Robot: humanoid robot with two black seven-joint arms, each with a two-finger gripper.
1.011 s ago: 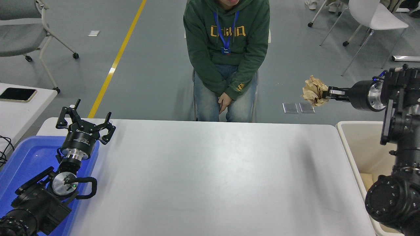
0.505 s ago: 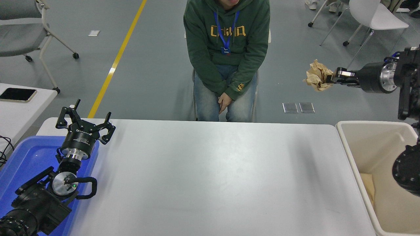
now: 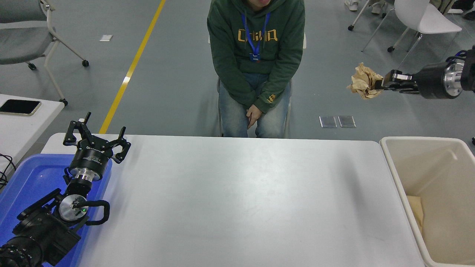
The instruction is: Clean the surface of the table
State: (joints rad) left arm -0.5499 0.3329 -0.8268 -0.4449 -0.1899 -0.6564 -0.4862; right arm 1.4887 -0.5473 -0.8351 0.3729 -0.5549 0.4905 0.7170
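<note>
- Right gripper (image 3: pixel 384 81) is clamped on a crumpled brown paper wad (image 3: pixel 365 85), held high at the far right, out over the floor past the table's far right corner.
- Change over the last second: the right arm pulls up and out to the right. Its bulky elbow and forearm covered the bin a second ago and are gone from the lower right now; only the wrist and claw show at the right edge.
- Wad has shifted a bit right and higher in view with it, grip unchanged.
- Cream waste bin (image 3: pixel 389 163) just right of the table is now fully uncovered; something pale lies at its bottom, can't tell what.
- Table surface (image 3: pixel 237 200) fills the middle of the view, bare white, no litter visible on it.
- Judgement: pickup looks done and the drop is what's left. The wad hangs beyond the bin's far rim, not over the opening, so the arm likely needs to come nearer before letting go, or the wad lands on the floor.
- Left gripper (image 3: pixel 96 142) parked near left over the blue tray (image 3: pixel 22 178), fingers spread wide, holding nothing, no movement.
- Person (image 3: pixel 256 55) sits at the far side, hands in lap, well clear of both arms.
</note>
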